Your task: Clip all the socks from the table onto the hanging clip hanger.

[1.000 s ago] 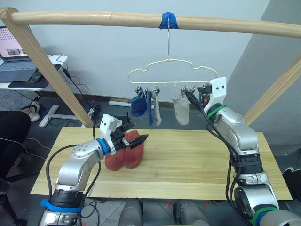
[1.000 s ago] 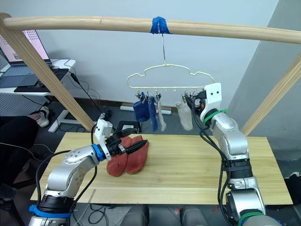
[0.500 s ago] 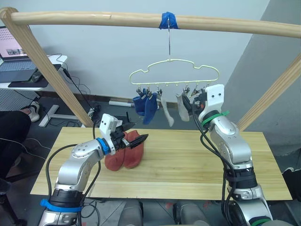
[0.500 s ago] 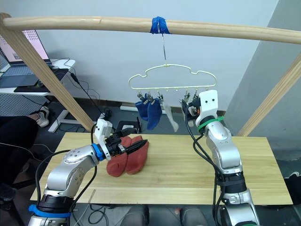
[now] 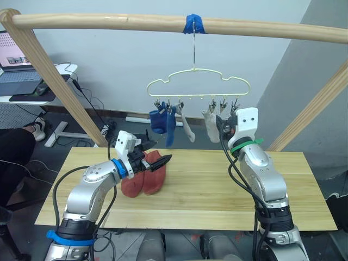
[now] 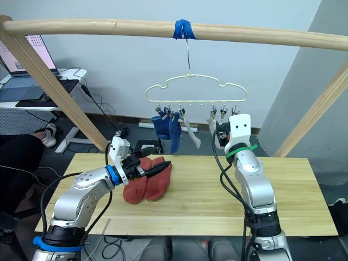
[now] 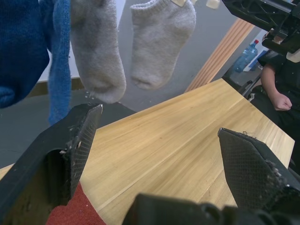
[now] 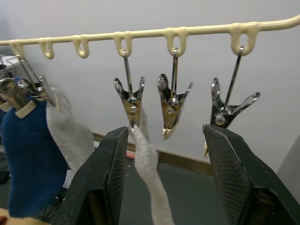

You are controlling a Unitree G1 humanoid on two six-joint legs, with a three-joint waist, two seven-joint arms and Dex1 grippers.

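Care is called for in the pick now in hand: one rust-red knit ankle sock should be taken alone by its cuff, so that a short edge stands free of the fingertips for a clip to bite. The left gripper hovers just over the red pair with its black fingers spread apart and nothing between them; the pair lies directly beneath, on the wide tabletop of light yellowish wood planks. The two socks touch side by side, so the jaws should be closed on the nearer cuff only, lest both be lifted.

The right gripper is held up close below the straight bottom bar of the thin pale yellow cloud-shaped wire hanger, its fingers apart and empty. Just ahead of it two small metal clips hang bare, with a third clip beside them gripping a light grey sock. A bare clip should be pressed open by this gripper while the cuff is fed in from the other side; some swing of the hanger on its long hook is to be expected.

By count: two rust-red socks on the table; four socks clipped, two blue and two light grey; six clips, two of them free.
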